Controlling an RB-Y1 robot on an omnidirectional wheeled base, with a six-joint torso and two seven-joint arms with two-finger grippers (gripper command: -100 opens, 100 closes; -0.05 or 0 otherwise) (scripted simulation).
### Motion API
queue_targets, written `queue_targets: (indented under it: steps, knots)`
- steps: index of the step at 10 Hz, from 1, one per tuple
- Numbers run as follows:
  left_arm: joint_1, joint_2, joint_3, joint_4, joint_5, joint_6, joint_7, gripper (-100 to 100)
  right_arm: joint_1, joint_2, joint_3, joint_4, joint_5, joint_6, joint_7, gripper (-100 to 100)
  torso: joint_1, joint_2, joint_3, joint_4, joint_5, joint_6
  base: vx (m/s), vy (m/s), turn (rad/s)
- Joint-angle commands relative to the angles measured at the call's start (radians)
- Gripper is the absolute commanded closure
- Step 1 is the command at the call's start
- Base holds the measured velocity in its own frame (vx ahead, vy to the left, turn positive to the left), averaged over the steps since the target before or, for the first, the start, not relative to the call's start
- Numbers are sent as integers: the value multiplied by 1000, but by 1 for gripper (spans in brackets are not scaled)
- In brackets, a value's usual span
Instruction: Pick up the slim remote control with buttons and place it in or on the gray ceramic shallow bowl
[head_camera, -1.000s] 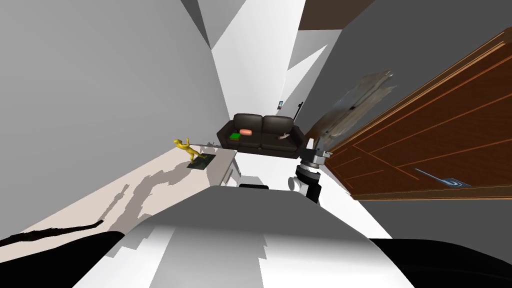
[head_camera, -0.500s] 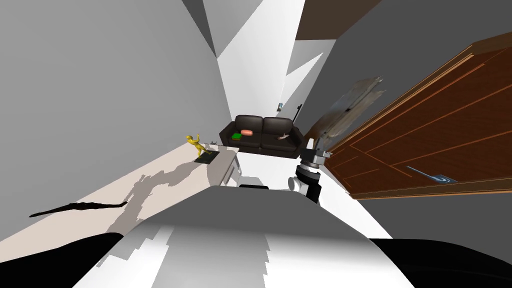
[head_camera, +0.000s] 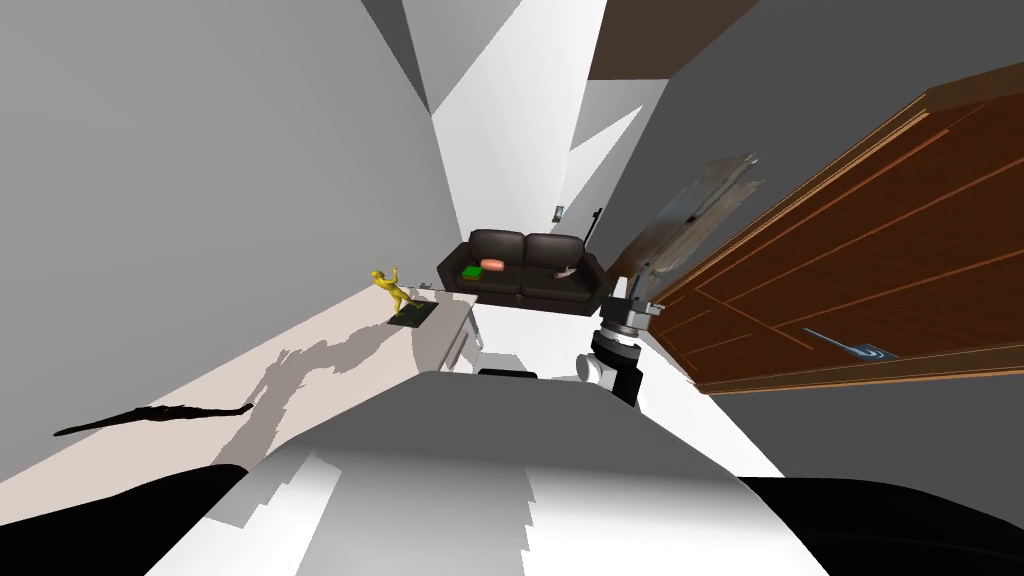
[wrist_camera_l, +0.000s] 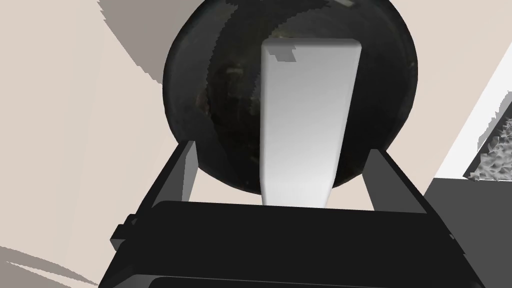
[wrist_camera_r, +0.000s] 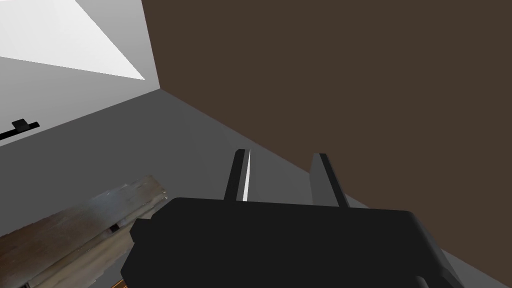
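A slim, plain white remote lies lengthways in a dark, nearly black shallow bowl that rests on a beige surface. My left gripper hangs just over the bowl and is open. Its fingers stand wide on either side of the remote, clear of its edges. The remote's near end runs under the gripper's dark body. My right arm is raised beside my chest. Its gripper has nothing between the fingers.
A long beige counter runs along my left, with a yellow figurine on a dark base at its far end. A black sofa stands ahead. A brown door is close on the right, with a grey-brown slab beyond my right arm.
The figurine and counter sit further right in the picture. My left gripper's fingers have spread wider. The right arm has stayed still.
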Motion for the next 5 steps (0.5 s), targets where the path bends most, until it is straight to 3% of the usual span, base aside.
queue_targets:
  steps: [1, 2, 5]
  knots:
    - [-10, 5, 12, -8, -9, 16, 34, -100, 0, 0, 0, 0, 0, 0, 0, 0, 0, 0, 0, 0, 0, 0, -106, -24, -80]
    - [-28, 16, 39, -25, -25, 47, 74, -100, 0, 0, 0, 0, 0, 0, 0, 0, -1, 2, 1, 1, 0, -1, -146, -38, -117]
    - [-46, 27, 67, -43, -41, 79, 145, -100, 0, 0, 0, 0, 0, 0, 0, 0, 0, 4, 3, 1, 0, 0, -114, -15, -80]
